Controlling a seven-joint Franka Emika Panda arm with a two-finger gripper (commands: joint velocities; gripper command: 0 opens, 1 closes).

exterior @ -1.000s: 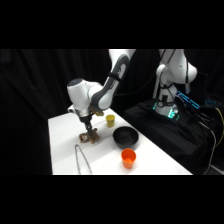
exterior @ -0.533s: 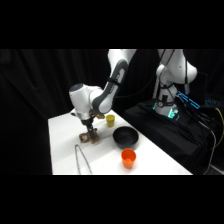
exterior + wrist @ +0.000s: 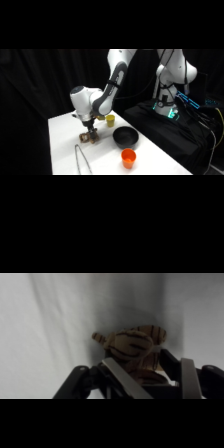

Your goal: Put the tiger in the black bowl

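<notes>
I am reaching over the table [image 3: 62,150] from its far right side, my arm [image 3: 112,82] bending down toward the table's middle. The table is lying white beneath me, and in the wrist view its cloth [image 3: 45,324] is filling the whole background.

The bowl [image 3: 125,136] is sitting right of my gripper, near it but apart, with nothing showing inside it from the side view. The tongs [image 3: 81,159] are lying toward the near edge, left of the orange cup [image 3: 128,158], which is standing in front of the bowl. The yellow-green cup [image 3: 110,119] is standing behind my gripper, toward the far edge.

My gripper [image 3: 89,134] is pointing straight down, low over the table, and my fingers are open around the tiger [image 3: 88,136], not yet gripping it. In the wrist view the tiger [image 3: 132,344] is sitting between the two metal fingers, its striped body bulging out past their tips. Whether it is touching the table, I cannot tell. It is well outside the bowl, to the bowl's left.
</notes>
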